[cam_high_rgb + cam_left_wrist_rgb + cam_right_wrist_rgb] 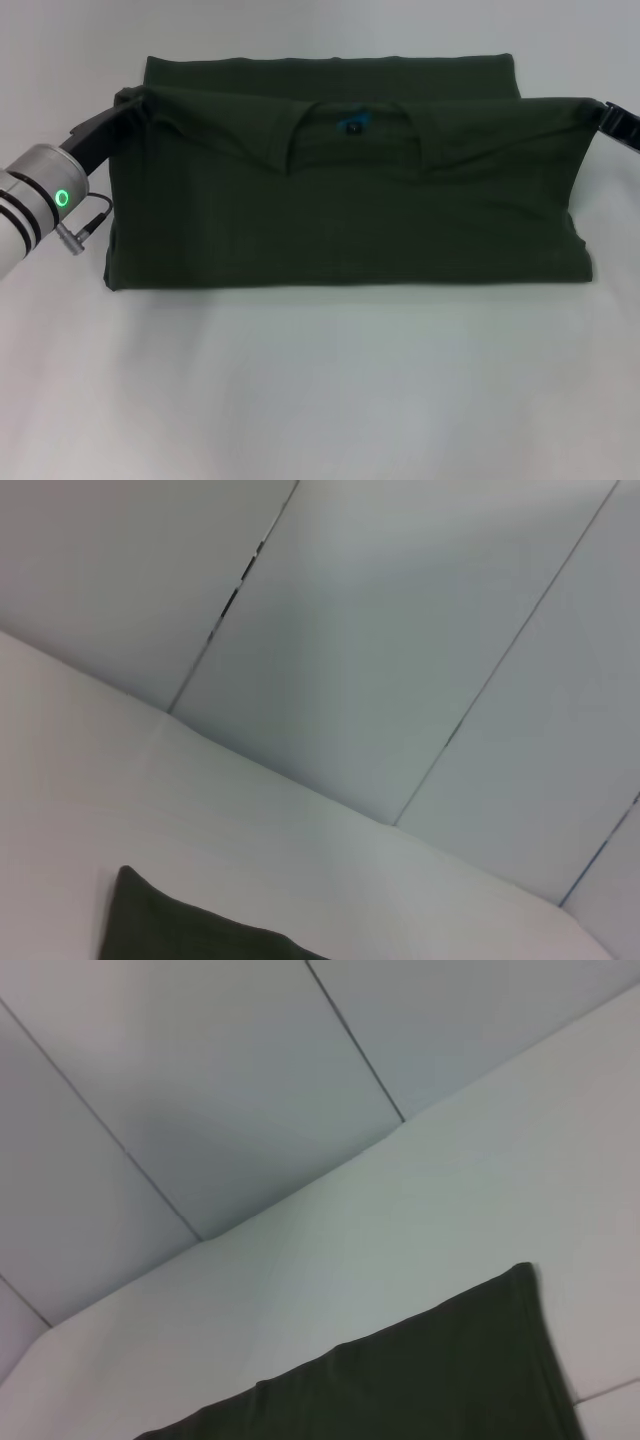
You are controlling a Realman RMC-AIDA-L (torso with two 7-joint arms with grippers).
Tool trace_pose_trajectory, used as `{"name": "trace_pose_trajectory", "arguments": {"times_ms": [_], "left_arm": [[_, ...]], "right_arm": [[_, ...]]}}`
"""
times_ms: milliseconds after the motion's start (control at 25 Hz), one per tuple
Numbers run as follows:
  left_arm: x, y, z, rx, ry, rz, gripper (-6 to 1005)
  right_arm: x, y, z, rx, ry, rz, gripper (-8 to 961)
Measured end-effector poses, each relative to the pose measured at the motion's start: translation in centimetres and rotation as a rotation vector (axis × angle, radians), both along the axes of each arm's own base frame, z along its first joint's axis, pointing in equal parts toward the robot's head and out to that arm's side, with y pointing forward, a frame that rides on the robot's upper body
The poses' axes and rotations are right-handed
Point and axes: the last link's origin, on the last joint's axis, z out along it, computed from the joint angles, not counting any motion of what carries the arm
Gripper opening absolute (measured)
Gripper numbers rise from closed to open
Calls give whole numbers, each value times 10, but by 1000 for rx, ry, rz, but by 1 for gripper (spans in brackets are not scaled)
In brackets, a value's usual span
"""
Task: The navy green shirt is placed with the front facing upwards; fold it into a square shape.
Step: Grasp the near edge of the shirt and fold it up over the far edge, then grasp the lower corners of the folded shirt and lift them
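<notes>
The navy green shirt (pixel 350 220) lies across the far half of the white table (pixel 320 400). Its collar edge, with a small blue neck label (pixel 353 126), is held up and stretched taut between both arms. At the cloth's raised left corner my left gripper (pixel 128 103) is shut on the fabric. My right gripper (pixel 598 110) is shut on the raised right corner. A flat layer of the shirt shows behind the lifted edge. The chest print is hidden. One dark corner of the shirt (pixel 180 930) shows in the left wrist view, and another corner of the shirt (pixel 420 1380) in the right wrist view.
Bare white table surface (pixel 320 400) stretches from the shirt's near edge to me. A pale panelled wall (pixel 400 630) rises behind the table's far edge; the panelled wall (pixel 200 1080) also shows in the right wrist view.
</notes>
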Motion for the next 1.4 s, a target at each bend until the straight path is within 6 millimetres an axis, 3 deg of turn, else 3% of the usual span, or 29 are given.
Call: {"name": "trace_pose_trajectory", "arguments": {"times_ms": [520,1040,1240,1400], "left_arm": [[4,1,-10,18,24,2,76],[5,0,-15,100,73,0,114],[5,0,-14,111,66,7,129],[4,1,-14,110,69,14,327]], "right_arm": [[3,0,-3,6,-8,-20,37],[7,1,-8,66,-12,-22,187],[7,1,-9,69,-10,-26,392],[8,2,-8,73,-11,-33,480]]}}
